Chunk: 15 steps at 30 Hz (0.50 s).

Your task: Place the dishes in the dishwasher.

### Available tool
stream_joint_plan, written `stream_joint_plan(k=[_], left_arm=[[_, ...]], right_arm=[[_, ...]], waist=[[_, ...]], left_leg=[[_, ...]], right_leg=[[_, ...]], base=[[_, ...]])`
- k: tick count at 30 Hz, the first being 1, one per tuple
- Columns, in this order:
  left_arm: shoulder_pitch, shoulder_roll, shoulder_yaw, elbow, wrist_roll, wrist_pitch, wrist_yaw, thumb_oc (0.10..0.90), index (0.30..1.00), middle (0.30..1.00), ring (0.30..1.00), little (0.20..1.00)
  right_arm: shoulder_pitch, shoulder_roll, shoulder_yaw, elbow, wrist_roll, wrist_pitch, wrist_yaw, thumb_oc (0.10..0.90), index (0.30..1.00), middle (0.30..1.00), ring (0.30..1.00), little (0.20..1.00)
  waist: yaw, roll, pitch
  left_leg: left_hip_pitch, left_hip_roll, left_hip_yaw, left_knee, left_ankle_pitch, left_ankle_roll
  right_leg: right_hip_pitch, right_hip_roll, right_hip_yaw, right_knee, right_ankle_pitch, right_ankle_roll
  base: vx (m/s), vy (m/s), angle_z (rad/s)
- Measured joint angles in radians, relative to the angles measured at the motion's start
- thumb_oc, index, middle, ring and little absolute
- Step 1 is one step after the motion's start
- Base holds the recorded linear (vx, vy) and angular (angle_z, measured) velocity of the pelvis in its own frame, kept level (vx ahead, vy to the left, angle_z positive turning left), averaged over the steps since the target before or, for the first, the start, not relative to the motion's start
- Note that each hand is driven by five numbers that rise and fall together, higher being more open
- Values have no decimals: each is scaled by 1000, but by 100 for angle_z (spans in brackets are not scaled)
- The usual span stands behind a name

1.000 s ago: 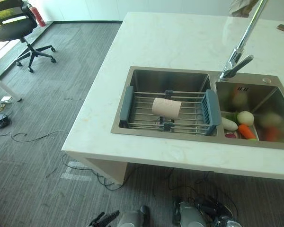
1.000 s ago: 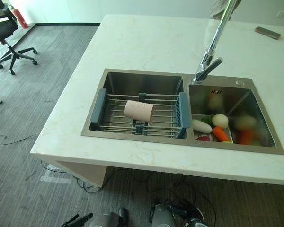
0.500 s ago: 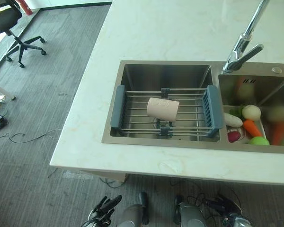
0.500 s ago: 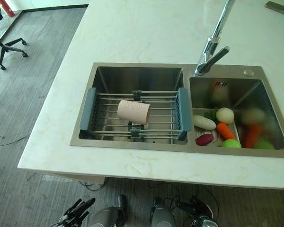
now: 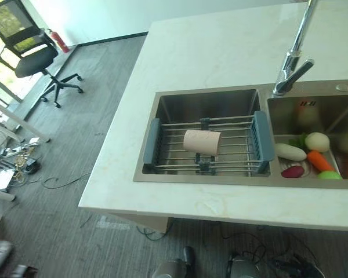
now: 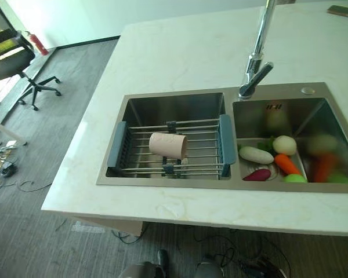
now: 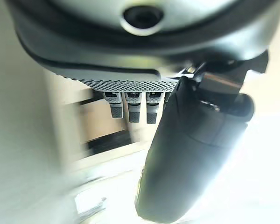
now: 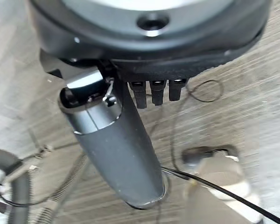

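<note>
The left hand [image 7: 186,154] shows in its own wrist view with the thumb standing out straight and the fingers [image 7: 132,108] in a relaxed row, holding nothing; behind it the background is too smeared to name with any certainty. The right hand [image 8: 116,154] hangs likewise in its wrist view, thumb extended and fingers [image 8: 158,91] loose and empty, with grey carpet [image 8: 252,84] past it.

Neither hand is near the work, so the step in hand looks like the approach, with nothing yet grasped. The next move calls for one hand to rise over the table [image 5: 220,46] edge and reach down into the left basin of the sink [image 5: 162,92] to close on the cup.

That cup, a pale pink tumbler [image 5: 202,141], lies on its side on a wire drying rack [image 5: 232,168] with grey-blue end pieces, which spans the left basin. It rests across the rack's bars near the middle. The right basin holds vegetables: a white radish [image 5: 290,152], a carrot [image 5: 320,161], a round white bulb [image 5: 317,141], a reddish piece [image 5: 293,171] and something green [image 5: 329,175]. A chrome faucet [image 5: 291,66] stands behind the divider. An office chair [image 5: 32,49] sits well apart on the floor.
</note>
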Motion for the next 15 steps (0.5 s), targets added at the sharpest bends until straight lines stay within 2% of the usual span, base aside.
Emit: stream_joint_plan(k=[1,2,4,6,7,9,10,12,15], left_arm=[[-1,79,47,-82,70,-51,25,800,900,900,900,900],[-14,140,59,-157,105,-63,24,800,900,900,900,900],[-85,234,52,-325,97,-62,-66,800,900,900,900,900],[-218,325,-72,-523,81,-75,-258,800,900,900,900,900],[-272,334,-144,-597,54,-62,-339,800,900,900,900,900],[-365,344,-299,-724,44,-9,-494,800,900,900,900,900],[-422,351,-422,-795,39,58,-634,800,900,900,900,900],[-485,352,-546,-808,57,146,-727,800,900,900,900,900],[-530,352,-666,-763,99,232,-761,800,900,900,900,900]], right_arm=[[2,12,4,-2,0,3,-1,800,900,900,900,900],[3,18,12,-1,0,7,-6,800,900,900,900,900],[-3,27,38,4,0,14,-12,800,900,900,900,900],[-20,41,57,9,1,14,-20,800,900,900,900,900],[-29,42,61,9,1,14,-21,800,900,900,900,900],[-53,50,63,7,1,15,-21,800,900,900,900,900],[-66,61,61,-2,1,16,-20,800,900,900,900,900],[-67,61,58,-4,1,20,-18,800,900,900,900,900],[-58,61,60,17,0,40,-16,800,900,900,900,900]], waist=[[2,2,-1],[3,6,-6],[9,-1,-16],[7,-16,-44],[-1,-21,-55],[-31,-33,-67],[-57,-44,-72],[-82,-44,-72],[-117,-44,-71]], left_leg=[[0,-1,1,-1,1,-1],[0,-1,1,1,0,-1],[0,-2,2,6,-1,-3],[1,2,7,7,0,-6],[1,3,11,7,0,-7],[5,9,19,10,-4,-11],[9,20,39,13,-6,-15],[10,33,54,20,-14,-21],[21,56,67,19,-22,-33]], right_leg=[[-4,-1,1,6,0,-1],[-4,-2,0,9,-1,0],[-6,-3,-2,17,-2,-1],[-8,-2,-2,18,-2,-1],[-9,-1,-1,17,-1,0],[-11,3,4,17,0,2],[-16,16,20,16,7,12],[-19,30,34,13,19,3],[-3,56,40,-8,28,-6]], base=[[-1,-32,1],[-3,-44,-1],[-8,-54,-2],[6,-56,-8],[10,-50,-14],[8,-48,-24],[9,-45,-41],[17,-34,-38],[8,-24,-20]])
